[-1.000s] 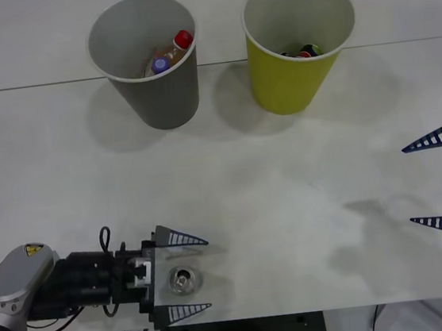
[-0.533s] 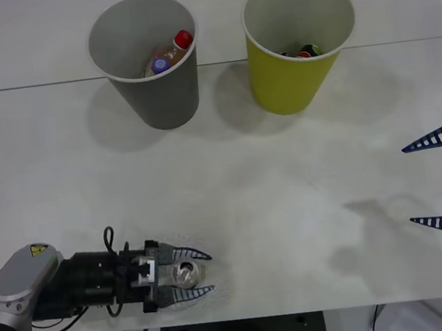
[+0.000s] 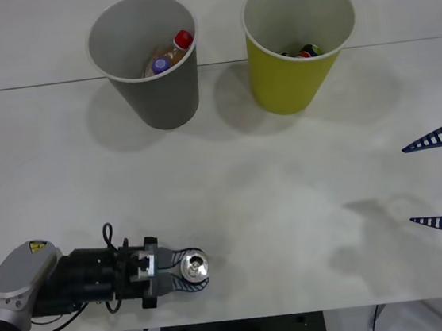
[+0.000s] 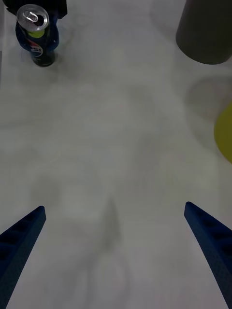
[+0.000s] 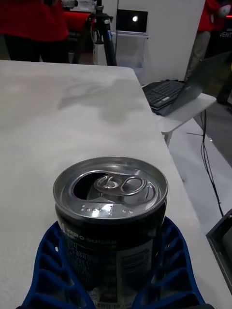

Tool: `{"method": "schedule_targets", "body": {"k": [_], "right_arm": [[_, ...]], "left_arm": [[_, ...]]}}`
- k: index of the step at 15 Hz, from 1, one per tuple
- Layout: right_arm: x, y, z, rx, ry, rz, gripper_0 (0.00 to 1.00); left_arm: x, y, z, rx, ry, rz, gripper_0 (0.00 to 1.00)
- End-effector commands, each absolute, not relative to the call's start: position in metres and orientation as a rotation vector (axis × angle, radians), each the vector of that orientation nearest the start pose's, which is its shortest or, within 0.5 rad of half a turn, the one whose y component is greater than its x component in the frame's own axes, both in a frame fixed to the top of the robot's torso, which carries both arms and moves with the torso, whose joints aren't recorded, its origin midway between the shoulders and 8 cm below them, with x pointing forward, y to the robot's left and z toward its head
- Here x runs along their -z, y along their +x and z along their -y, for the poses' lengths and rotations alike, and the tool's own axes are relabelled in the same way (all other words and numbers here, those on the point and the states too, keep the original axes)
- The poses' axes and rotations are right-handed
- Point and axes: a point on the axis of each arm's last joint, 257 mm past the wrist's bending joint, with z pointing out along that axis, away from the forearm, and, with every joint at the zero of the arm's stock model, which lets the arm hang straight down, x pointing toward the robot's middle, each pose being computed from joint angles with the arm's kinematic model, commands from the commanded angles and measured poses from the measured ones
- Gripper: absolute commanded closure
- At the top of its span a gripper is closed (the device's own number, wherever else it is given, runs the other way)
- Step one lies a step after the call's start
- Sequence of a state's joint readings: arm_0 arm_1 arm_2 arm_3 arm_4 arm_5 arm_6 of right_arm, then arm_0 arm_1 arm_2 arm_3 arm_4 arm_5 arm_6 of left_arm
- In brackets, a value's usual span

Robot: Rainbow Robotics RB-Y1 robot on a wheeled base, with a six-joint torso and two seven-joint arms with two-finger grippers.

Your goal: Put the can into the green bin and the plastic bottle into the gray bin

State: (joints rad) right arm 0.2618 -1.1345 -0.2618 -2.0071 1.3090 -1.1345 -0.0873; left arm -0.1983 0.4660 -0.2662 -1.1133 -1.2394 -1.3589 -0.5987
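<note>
The can, dark-bodied with a shiny silver pull-tab top, stands near the table's front edge on the left. My left gripper is shut on it, its blue fingers hugging both sides of the can. The right wrist view also has the can held far off. The gray bin stands at the back left with a red-capped plastic bottle and a purple-capped one inside. To its right stands the green bin. At the right edge my right gripper hangs open with nothing in it.
Dark cans lie inside the green bin. The white table stretches bare between the bins and the grippers. Its front edge runs just below the can. A side desk with a laptop stands beyond the table's end.
My left gripper's fingers closed from wide open onto the can, and the can shifted slightly to the right with them. The right arm has not moved.
</note>
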Motion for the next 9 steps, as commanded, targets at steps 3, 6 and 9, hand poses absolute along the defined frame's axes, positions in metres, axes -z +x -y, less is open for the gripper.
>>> {"method": "schedule_targets", "body": {"k": [3, 6, 9], "right_arm": [[0.167, 0.341, 0.286, -0.209, -1.634, -1.596, 0.0], [0.167, 0.341, 0.286, -0.209, -1.634, -1.596, 0.0], [0.167, 0.341, 0.286, -0.209, -1.634, -1.596, 0.0]], "left_arm": [[0.314, 0.351, -0.094, 0.863, 1.474, -1.309, 1.0], [0.301, 0.369, -0.102, 0.791, 1.494, -1.401, 1.0], [0.28, 0.386, -0.107, 0.705, 1.513, -1.491, 1.0]]}}
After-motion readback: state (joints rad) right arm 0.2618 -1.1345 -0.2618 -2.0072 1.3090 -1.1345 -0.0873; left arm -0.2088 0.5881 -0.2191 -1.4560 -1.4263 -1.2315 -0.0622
